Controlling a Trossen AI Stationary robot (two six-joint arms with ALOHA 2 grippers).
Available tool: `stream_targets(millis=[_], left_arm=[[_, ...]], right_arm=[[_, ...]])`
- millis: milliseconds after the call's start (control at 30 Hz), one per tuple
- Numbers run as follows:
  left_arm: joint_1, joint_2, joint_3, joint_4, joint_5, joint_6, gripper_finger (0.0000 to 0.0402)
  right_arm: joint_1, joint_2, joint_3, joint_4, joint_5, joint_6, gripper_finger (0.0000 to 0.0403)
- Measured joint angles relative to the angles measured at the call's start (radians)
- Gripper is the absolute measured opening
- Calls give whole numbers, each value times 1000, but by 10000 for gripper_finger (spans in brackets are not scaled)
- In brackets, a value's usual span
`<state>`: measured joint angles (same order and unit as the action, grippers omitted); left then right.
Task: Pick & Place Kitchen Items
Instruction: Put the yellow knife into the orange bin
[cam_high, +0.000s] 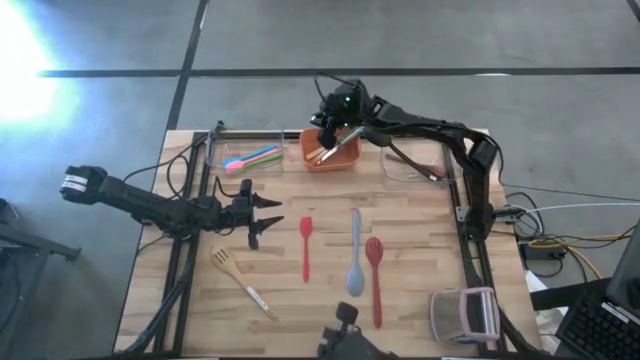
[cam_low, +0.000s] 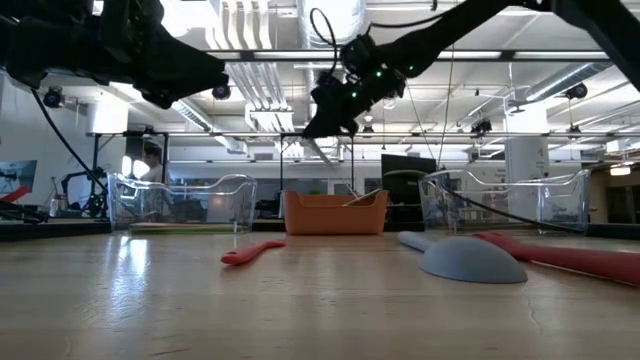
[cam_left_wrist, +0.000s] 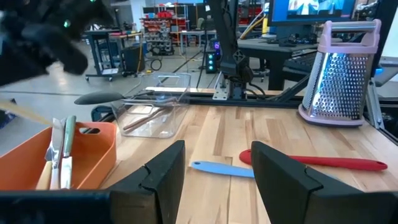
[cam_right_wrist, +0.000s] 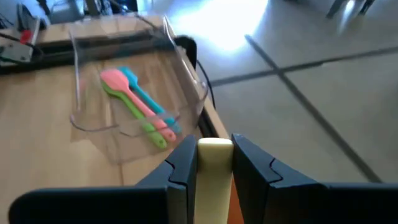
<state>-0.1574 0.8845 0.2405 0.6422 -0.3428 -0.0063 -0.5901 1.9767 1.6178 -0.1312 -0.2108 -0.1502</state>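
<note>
My right gripper (cam_high: 338, 128) hovers over the orange bin (cam_high: 345, 158) at the table's far edge, shut on a pale wood utensil (cam_high: 332, 145). The bin holds other utensils (cam_left_wrist: 61, 149). My left gripper (cam_high: 275, 212) is open and empty, over the table left of centre. A red spatula (cam_high: 306, 248), a grey-blue spoon (cam_high: 355, 262), a red spoon (cam_high: 376, 275) and a pale wood slotted spatula (cam_high: 240, 280) lie flat on the table. Pink, green and blue spatulas (cam_right_wrist: 140, 102) lie in the left clear bin (cam_high: 222, 165). My right gripper pinches the pale wood utensil's handle (cam_right_wrist: 214, 154) between its two fingers. The fingers come from above, slanting down. The utensil slants down from the fingers over the orange bin; I cannot tell whether its lower end (cam_high: 320, 157) touches the bin.
A second clear bin (cam_high: 412, 165) with dark utensils stands at the far right. A metal grater (cam_high: 465, 315) lies at the near right corner. Black frame rails run along the table's left side (cam_high: 180, 250) and right side (cam_high: 470, 250). Bare wood shows between the left gripper and the red spatula.
</note>
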Motion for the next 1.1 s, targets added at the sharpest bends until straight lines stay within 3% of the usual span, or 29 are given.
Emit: stream_targets(millis=[233, 767, 1100], left_arm=[[0, 0, 0, -3, 0, 14, 186], [0, 0, 0, -18, 0, 12, 186], [0, 0, 0, -25, 0, 7, 186]], right_arm=[[-3, 98, 77, -53, 2, 16, 64], [-3, 338, 432, -370, 8, 12, 64], [3, 346, 468, -419, 9, 9, 64]])
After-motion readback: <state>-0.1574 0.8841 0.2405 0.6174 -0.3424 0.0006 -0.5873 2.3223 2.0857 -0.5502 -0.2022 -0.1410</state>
